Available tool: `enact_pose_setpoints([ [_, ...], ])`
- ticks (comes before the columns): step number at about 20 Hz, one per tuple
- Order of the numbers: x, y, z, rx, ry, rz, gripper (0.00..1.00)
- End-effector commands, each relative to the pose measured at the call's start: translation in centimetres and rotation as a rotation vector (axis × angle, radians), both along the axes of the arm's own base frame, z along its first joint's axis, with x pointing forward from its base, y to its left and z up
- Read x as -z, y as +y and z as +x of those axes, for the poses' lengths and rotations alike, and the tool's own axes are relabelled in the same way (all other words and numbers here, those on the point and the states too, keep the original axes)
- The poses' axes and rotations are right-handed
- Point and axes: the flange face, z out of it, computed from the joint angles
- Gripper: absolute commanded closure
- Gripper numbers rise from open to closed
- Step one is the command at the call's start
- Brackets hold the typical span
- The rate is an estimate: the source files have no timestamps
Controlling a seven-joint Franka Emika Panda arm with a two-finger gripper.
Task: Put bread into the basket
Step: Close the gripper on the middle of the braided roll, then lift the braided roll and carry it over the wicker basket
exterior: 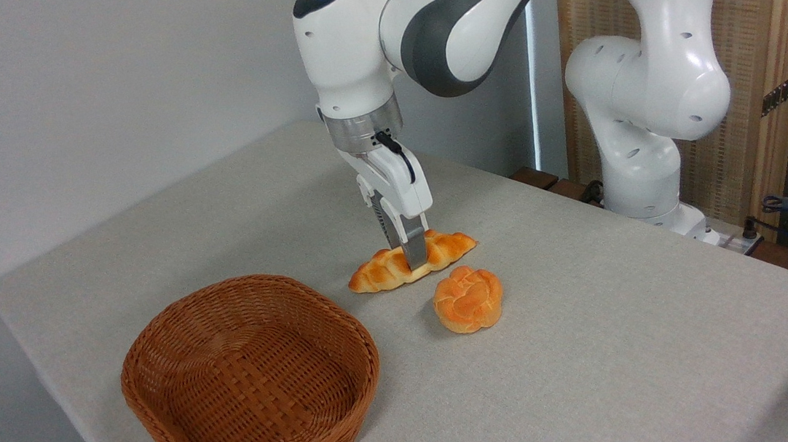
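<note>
The bread [377, 272], a long braided golden loaf, lies on the table behind the round bun. My gripper [404, 249] points down onto the loaf's middle with one finger on each side. The near finger [415, 254] covers the loaf's front side, and the far finger is partly hidden behind it. The fingers press the loaf. The loaf still rests on the tabletop. The basket [165, 410], a shallow oval of reddish-brown wicker with nothing in it, stands at the front left, about a hand's width from the loaf's left end.
A small round knotted orange bun [468, 299] sits just in front and to the right of the loaf. The arm's white base [639, 151] stands at the table's back right. The table's edge [53, 388] runs close past the basket on the left.
</note>
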Motion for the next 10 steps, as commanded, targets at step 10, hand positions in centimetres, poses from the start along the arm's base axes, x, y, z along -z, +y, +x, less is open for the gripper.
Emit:
enact_pose_setpoints([
  [10,-9.7,2.0,3.7,-0.100,-0.051,-0.053,0.61],
])
